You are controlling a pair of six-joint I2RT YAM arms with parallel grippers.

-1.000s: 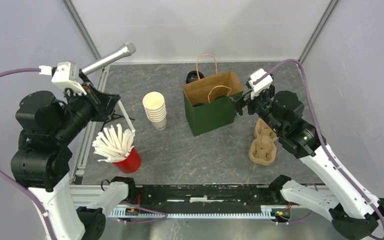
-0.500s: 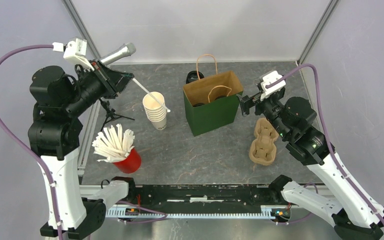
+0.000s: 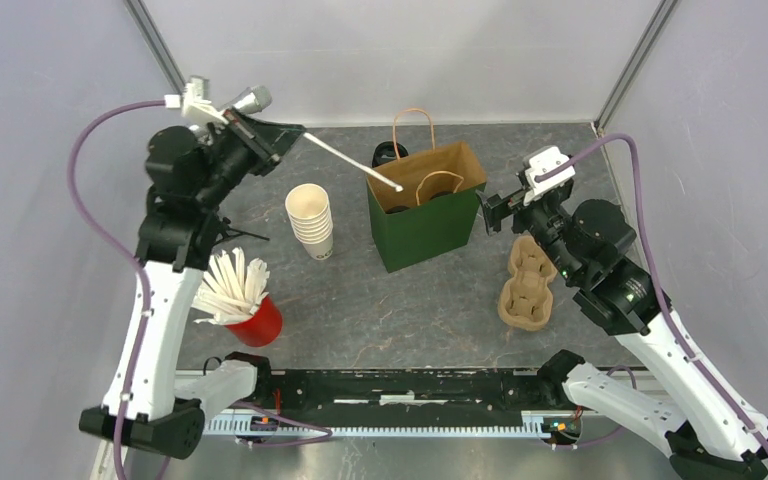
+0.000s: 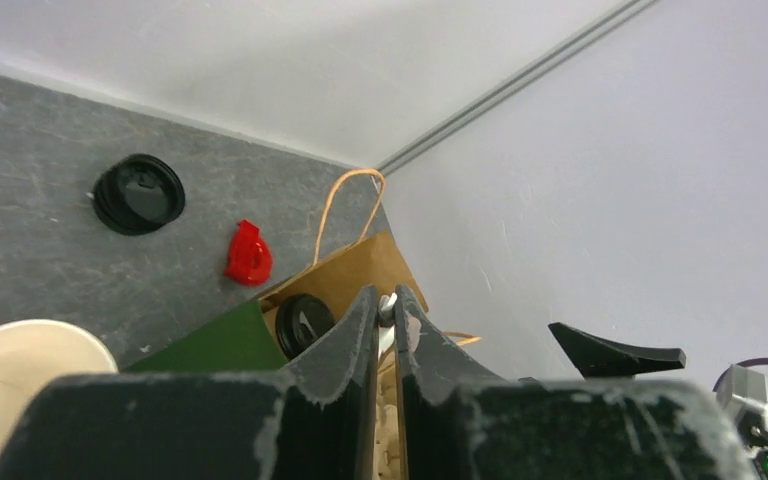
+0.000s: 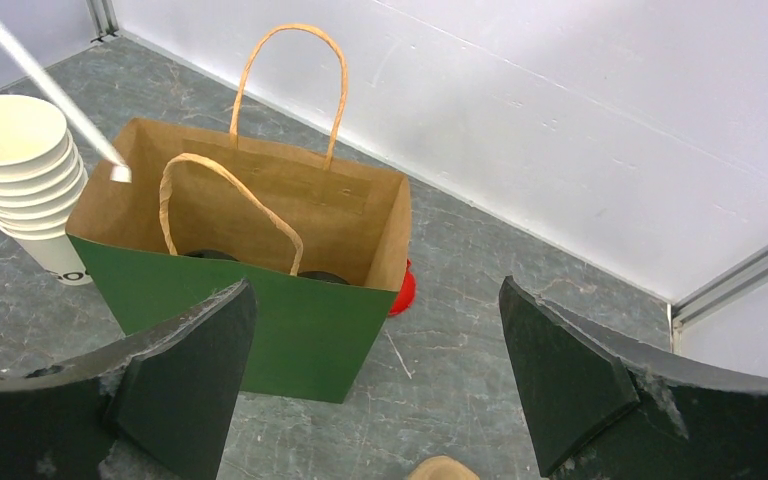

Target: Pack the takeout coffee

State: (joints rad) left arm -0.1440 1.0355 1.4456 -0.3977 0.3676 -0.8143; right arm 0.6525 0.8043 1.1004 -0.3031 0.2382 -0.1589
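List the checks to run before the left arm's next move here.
1. Left gripper shut on the white stick: ok.
2. Stick's tip above the paper bag's mouth: ok.
3. Bag upright, mouth open: ok.
4. Black-lidded cups inside bag: ok, two lids show.
5. Right gripper open, holding nothing: ok.
6. Drooping handle clear of the stick's path: cannot tell.

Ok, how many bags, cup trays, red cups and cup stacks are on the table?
Green paper bag: 1
Brown cardboard cup tray: 1
Red cup of white sticks: 1
Stack of cream paper cups: 1
Total: 4
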